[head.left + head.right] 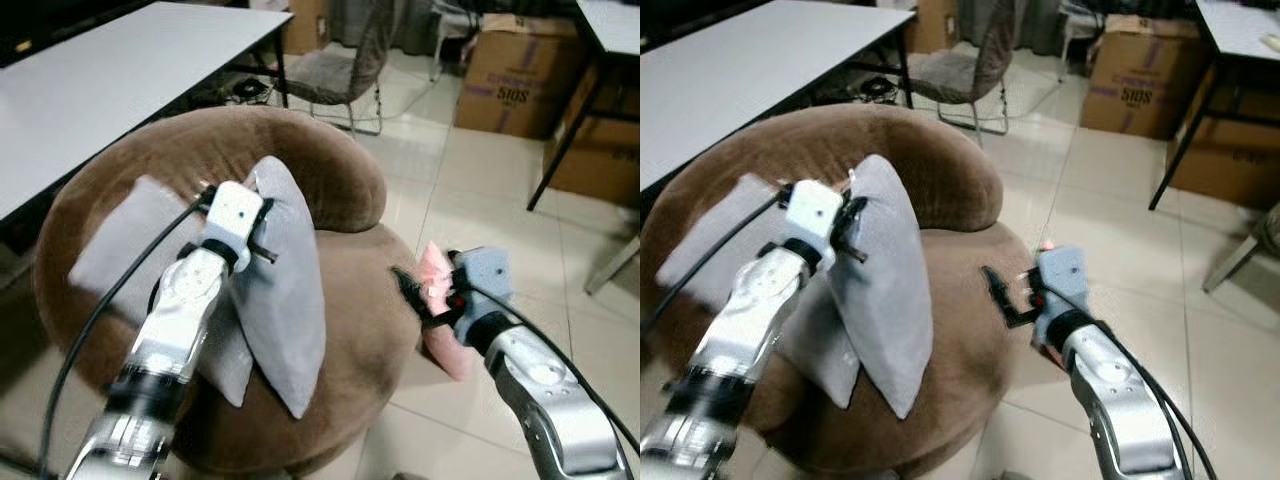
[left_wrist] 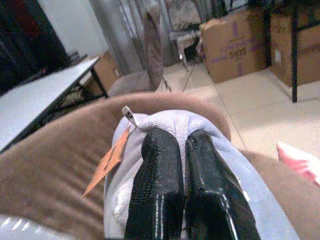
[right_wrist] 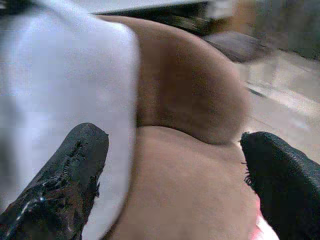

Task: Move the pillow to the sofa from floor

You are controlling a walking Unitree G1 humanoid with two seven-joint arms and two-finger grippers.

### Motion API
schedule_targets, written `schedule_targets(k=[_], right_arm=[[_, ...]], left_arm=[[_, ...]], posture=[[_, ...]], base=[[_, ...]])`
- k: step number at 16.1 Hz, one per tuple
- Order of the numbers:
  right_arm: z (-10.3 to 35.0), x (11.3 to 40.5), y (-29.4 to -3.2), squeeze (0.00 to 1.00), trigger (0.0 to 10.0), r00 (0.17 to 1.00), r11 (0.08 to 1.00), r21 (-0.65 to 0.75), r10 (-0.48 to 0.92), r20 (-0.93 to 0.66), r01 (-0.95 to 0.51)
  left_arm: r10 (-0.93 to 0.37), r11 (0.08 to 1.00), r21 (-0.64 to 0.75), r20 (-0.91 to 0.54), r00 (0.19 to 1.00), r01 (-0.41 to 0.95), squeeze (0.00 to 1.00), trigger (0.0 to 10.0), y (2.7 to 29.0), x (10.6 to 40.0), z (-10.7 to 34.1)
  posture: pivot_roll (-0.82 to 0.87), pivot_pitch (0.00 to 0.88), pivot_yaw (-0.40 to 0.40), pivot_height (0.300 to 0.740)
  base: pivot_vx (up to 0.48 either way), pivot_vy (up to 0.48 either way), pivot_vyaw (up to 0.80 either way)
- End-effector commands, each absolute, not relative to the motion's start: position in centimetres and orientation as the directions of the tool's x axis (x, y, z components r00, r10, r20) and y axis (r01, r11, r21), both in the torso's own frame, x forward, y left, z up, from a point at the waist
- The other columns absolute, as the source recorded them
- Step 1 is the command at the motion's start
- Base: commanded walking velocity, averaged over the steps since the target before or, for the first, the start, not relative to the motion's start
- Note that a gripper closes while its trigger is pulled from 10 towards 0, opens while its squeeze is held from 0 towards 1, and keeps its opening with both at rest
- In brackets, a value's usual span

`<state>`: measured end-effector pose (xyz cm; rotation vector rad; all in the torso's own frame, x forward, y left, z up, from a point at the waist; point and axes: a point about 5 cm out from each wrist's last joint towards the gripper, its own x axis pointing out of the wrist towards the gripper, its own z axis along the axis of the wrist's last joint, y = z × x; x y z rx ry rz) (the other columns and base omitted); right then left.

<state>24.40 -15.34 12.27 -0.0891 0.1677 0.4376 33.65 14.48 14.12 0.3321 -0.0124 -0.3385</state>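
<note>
The left gripper (image 2: 182,150) pinches the top edge of the grey pillow (image 1: 285,300), which hangs upright over the brown sofa (image 1: 350,190) seat; the right gripper (image 1: 412,295) hovers with fingers spread above the seat's edge, just beside a pink pillow (image 1: 440,340) on the floor (image 1: 480,200)

The round brown sofa (image 1: 340,290) wears a short, matt plush that looks velvety. The grey pillow (image 1: 285,290) is soft matt cloth, fleecy at its pinched edge, with an orange paper tag (image 2: 107,162). The left gripper (image 2: 182,145) has black fingers, one rough and textured, the other smooth and glossy. The silver arm (image 1: 165,340) is shiny metal. The pale floor tiles (image 1: 480,190) are glossy. The brown boxes (image 1: 510,75) are matt cardboard.
</note>
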Motion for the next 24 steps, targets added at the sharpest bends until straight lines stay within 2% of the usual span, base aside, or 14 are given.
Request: schedule_targets(k=[1,2,6,8,10,11,13,15,16,18,21,22,23,24], right_arm=[[12.9,24.1,-15.3,0.0,10.0,0.876,0.881,-0.059,0.456,-0.157,-0.469],[13.1,23.5,-15.7,0.0,10.0,0.833,0.836,-0.084,0.523,-0.179,-0.542],[13.7,22.3,-16.4,0.0,10.0,0.741,0.743,-0.094,0.635,-0.218,-0.663],[14.1,21.9,-17.1,0.0,10.0,0.686,0.684,-0.114,0.681,-0.257,-0.721],[14.6,22.0,-17.5,0.0,10.0,0.677,0.673,-0.119,0.69,-0.256,-0.73],[14.7,22.1,-17.6,0.0,10.0,0.667,0.661,-0.127,0.697,-0.262,-0.74],[14.8,22.1,-17.4,0.0,10.0,0.651,0.644,-0.125,0.711,-0.266,-0.755],[14.6,22.0,-16.8,0.0,10.0,0.615,0.613,-0.102,0.741,-0.271,-0.784],[14.4,22.0,-16.6,0.0,10.0,0.596,0.597,-0.091,0.754,-0.277,-0.797],[14.2,21.9,-16.6,0.0,10.0,0.567,0.571,-0.078,0.771,-0.29,-0.817],[14.1,22.3,-16.8,0.0,10.0,0.543,0.549,-0.072,0.785,-0.299,-0.833],[14.0,22.5,-16.7,0.0,10.0,0.536,0.541,-0.074,0.788,-0.302,-0.838],[14.0,22.5,-16.6,0.0,10.0,0.532,0.538,-0.073,0.791,-0.302,-0.84],[14.0,22.6,-16.5,0.0,10.0,0.527,0.532,-0.071,0.795,-0.301,-0.844]], left_arm=[[-0.351,0.879,0.342,-0.012,0.936,0.334,0.0,10.0,14.0,34.1,14.8],[-0.38,0.866,0.341,-0.026,0.925,0.366,0.0,10.0,12.9,35.1,14.7],[-0.406,0.887,0.263,0.049,0.913,0.38,0.0,10.0,10.6,37.5,16.9],[-0.325,0.917,0.277,0.103,0.94,0.287,0.0,10.0,10.3,39.0,18.7],[-0.236,0.943,0.269,0.138,0.962,0.193,0.0,10.0,11.0,39.6,19.4],[-0.1,0.957,0.284,0.124,0.987,0.061,0.0,10.0,13.2,39.7,18.4],[-0.019,0.944,0.329,0.07,0.997,-0.006,0.0,10.0,15.1,39.3,16.3],[0.095,0.896,0.44,-0.07,0.993,-0.055,0.0,10.0,18.1,37.7,12.0],[0.115,0.876,0.482,-0.147,0.982,-0.03,0.0,10.0,18.9,36.8,10.0],[0.132,0.847,0.531,-0.197,0.971,-0.007,0.0,10.0,19.6,35.7,8.2],[0.124,0.856,0.515,-0.123,0.985,-0.044,0.0,10.0,20.2,35.5,8.9],[0.062,0.875,0.483,-0.108,0.992,-0.002,0.16,10.0,19.8,35.3,9.2],[0.049,0.882,0.472,-0.095,0.994,0.001,0.82,10.0,19.7,35.3,9.4],[0.0,0.904,0.427,-0.067,0.998,0.028,1.0,10.0,19.5,35.2,9.7]], posture=[[0.03,0.0,0.068,0.74],[0.02,0.0,0.068,0.74],[0.02,0.0,0.069,0.74],[0.02,0.0,0.069,0.74],[-0.01,0.0,0.059,0.74],[-0.01,0.0,0.052,0.74],[-0.01,0.0,0.044,0.74],[0.0,0.0,0.028,0.74],[0.01,0.0,0.021,0.74],[0.01,0.0,0.003,0.74],[0.03,0.0,-0.015,0.74],[0.03,0.0,-0.019,0.74],[0.03,0.0,-0.019,0.74],[0.04,0.0,-0.026,0.74]], base=[[0.0,0.0,0.0],[0.0,0.0,0.0],[0.0,0.0,0.0],[0.0,0.0,0.0],[0.0,0.0,0.0],[0.0,0.0,0.0],[0.0,0.0,0.0],[0.0,0.0,0.0],[0.0,0.0,0.0],[0.0,0.0,0.0],[0.0,0.0,0.0],[0.0,0.0,0.0],[0.0,0.0,0.0],[0.0,0.0,0.0]])
